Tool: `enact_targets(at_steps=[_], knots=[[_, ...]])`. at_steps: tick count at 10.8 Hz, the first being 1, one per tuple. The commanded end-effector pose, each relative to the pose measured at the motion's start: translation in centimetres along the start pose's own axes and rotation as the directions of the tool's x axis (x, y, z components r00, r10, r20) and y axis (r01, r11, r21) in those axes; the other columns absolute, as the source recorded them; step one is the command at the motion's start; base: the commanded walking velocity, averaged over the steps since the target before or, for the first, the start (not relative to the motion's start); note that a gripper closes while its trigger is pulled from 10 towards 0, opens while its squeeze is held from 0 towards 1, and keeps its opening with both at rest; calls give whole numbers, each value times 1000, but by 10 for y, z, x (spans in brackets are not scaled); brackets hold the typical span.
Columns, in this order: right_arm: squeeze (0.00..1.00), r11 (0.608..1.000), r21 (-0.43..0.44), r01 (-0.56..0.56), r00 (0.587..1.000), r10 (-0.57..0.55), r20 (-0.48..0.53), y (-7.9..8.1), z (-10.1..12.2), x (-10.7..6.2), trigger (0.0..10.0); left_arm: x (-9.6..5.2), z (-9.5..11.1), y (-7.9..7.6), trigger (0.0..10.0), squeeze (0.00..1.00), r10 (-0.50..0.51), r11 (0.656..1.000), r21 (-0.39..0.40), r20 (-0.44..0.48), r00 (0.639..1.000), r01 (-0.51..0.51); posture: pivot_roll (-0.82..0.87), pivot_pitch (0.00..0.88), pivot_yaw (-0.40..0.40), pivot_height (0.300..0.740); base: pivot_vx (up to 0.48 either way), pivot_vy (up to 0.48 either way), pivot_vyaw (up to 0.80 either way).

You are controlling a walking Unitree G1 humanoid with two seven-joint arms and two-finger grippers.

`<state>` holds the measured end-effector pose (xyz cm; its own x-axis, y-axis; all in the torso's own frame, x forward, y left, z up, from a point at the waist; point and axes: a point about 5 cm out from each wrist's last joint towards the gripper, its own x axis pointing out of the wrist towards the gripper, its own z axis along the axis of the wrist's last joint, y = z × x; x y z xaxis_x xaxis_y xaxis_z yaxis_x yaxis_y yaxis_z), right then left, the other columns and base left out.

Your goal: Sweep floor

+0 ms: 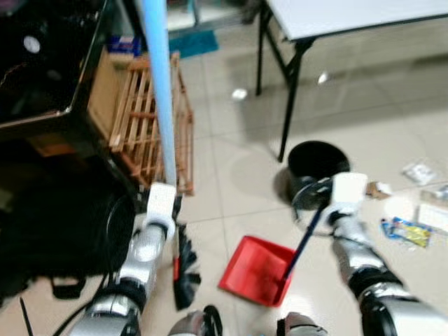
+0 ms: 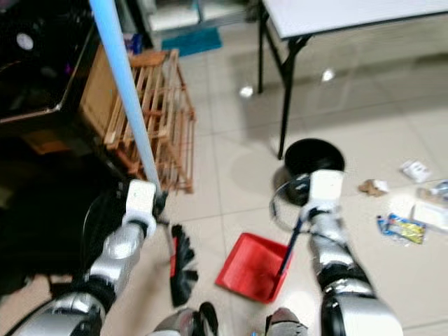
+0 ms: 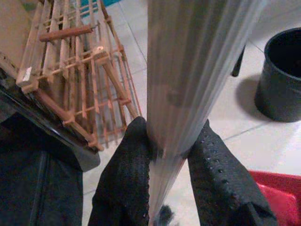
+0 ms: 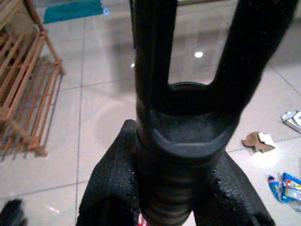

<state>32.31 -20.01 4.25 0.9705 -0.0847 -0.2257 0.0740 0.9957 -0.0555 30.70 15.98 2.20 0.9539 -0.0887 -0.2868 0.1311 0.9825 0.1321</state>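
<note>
My left end effector (image 3: 164,181) is clenched on the pale blue ribbed pole of the broom (image 1: 159,98); both dotted black fingers (image 3: 124,183) press against its sides. The pole rises steeply toward the top of the head view, and its black bristle head (image 1: 185,269) sits on the pale tiled floor (image 1: 231,161) just below my left wrist.

My right end effector (image 4: 181,188) is clenched on the dark forked handle (image 4: 188,127) of the red plastic dustpan (image 1: 255,269), which lies on the tiles between my two arms, just beside the bristles.

Outward from there, one black round bucket (image 1: 318,164) stands just behind the right wrist, near the black leg of one white-topped folding table (image 1: 350,17). One slatted wooden rack (image 1: 150,119) lies tilted behind the broom pole.

To my right, litter is scattered on the floor: a blue and yellow wrapper (image 1: 406,231), a brown scrap (image 2: 373,187) and a pale crumpled packet (image 1: 420,171). Any print on them is too blurred to read.
</note>
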Motion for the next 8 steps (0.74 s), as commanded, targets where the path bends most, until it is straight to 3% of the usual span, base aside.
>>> enact_targets(at_steps=[1, 3, 5, 8], knots=[[0, 999, -26, -47, 985, 42, -164, 9, -36, -14, 10000, -13, -31, 7, 10000, 0, 27, 1000, -9, -127, 992, -28, -161, 152, 121, 740, 0, 0, 0], [0, 996, -44, -74, 978, 64, -199, 13, -45, -19, 10000, -20, -41, 17, 10000, 0, 72, 997, -7, -163, 984, -74, -155, 147, 105, 740, 0, 0, 0], [0, 993, -67, -100, 976, 85, -199, 10, -44, -18, 10000, -17, -36, 16, 10000, 0, 93, 995, -23, -140, 986, -97, -162, 137, 59, 740, 0, 0, 0], [0, 984, -130, -119, 978, 94, -188, -8, -32, -12, 10000, -9, -26, -5, 10000, 0, 100, 989, -95, -109, 989, -111, -189, 129, -19, 740, 0, 0, 0]])
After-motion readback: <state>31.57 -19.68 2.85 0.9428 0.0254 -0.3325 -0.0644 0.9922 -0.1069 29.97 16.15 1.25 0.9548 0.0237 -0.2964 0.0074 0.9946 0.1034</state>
